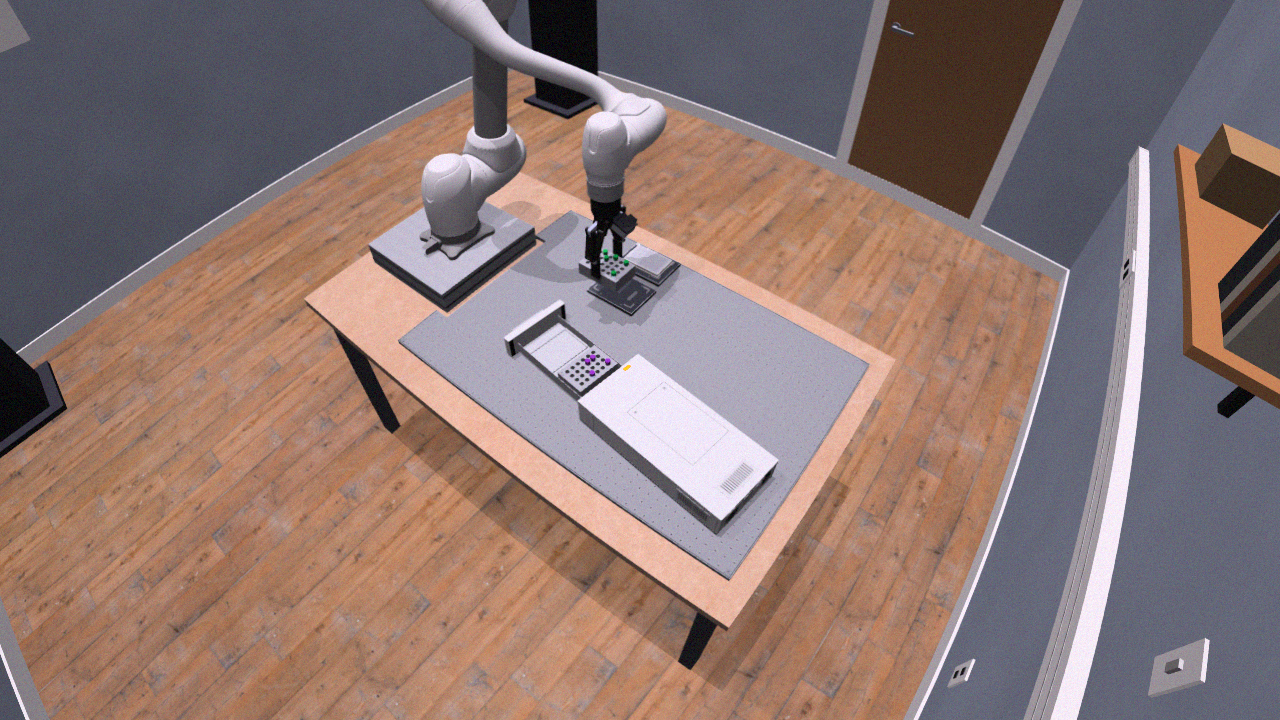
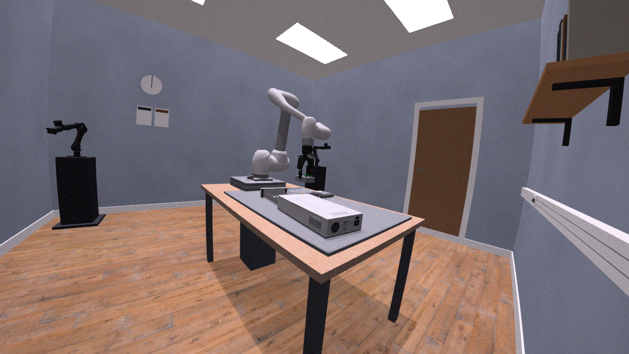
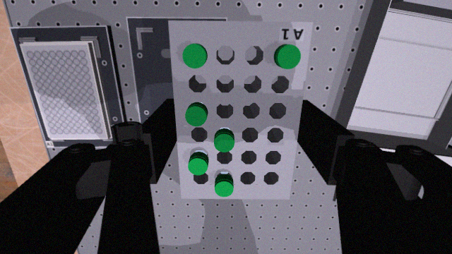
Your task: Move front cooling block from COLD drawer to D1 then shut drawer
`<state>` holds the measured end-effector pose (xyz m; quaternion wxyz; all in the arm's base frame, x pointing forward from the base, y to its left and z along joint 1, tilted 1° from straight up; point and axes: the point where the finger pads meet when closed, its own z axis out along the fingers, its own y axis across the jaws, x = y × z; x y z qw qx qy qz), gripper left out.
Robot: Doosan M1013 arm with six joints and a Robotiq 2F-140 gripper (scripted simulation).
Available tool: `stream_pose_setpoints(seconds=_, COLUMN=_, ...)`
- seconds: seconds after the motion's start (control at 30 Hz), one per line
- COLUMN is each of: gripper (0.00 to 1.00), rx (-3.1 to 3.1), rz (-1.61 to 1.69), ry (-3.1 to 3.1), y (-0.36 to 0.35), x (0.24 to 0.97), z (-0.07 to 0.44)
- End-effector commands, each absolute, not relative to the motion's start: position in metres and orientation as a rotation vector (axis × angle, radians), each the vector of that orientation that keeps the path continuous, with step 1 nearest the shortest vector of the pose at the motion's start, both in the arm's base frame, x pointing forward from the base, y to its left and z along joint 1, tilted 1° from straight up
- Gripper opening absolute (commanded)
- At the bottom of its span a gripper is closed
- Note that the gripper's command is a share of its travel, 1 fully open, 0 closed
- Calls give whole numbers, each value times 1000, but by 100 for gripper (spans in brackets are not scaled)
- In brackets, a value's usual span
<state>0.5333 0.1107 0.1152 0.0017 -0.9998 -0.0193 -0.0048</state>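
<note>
While the gripper [image 3: 234, 148] pinches it by its two long sides, we see the front cooling block [image 3: 236, 106] held in the air above the dark D1 slot [image 1: 620, 293], clear of the deck [image 1: 742, 358]. Its six green tubes [image 3: 195, 56] stand in their bores, some caps leaning slightly. The block hides most of D1 from the wrist camera; only one corner locator [image 3: 143, 35] shows. Beyond, the well plate [image 3: 63, 88] fills D2. COLD's drawer [image 1: 559, 344] stands open, the rear block [image 1: 588, 368] inside with purple tubes too small to count, and the lamp [image 1: 626, 368] glows orange.
</note>
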Motion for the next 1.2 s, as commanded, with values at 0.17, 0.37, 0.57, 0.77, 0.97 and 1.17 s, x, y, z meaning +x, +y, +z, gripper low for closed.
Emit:
stream_pose_setpoints(seconds=0.17, gripper=10, rx=-3137, rz=-17, ry=-60, y=130, x=532, z=116)
stream_pose_setpoints(seconds=0.37, gripper=10, rx=-3137, rz=-17, ry=-60, y=143, x=531, z=116)
stream_pose_setpoints(seconds=0.57, gripper=10, rx=-3137, rz=-17, ry=-60, y=159, x=530, z=116)
stream_pose_setpoints(seconds=0.77, gripper=10, rx=-3137, rz=-17, ry=-60, y=170, x=529, z=116)
stream_pose_setpoints(seconds=0.97, gripper=10, rx=-3137, rz=-17, ry=-60, y=178, x=529, z=116)
stream_pose_setpoints(seconds=1.17, gripper=10, rx=-3137, rz=-17, ry=-60, y=178, x=529, z=116)
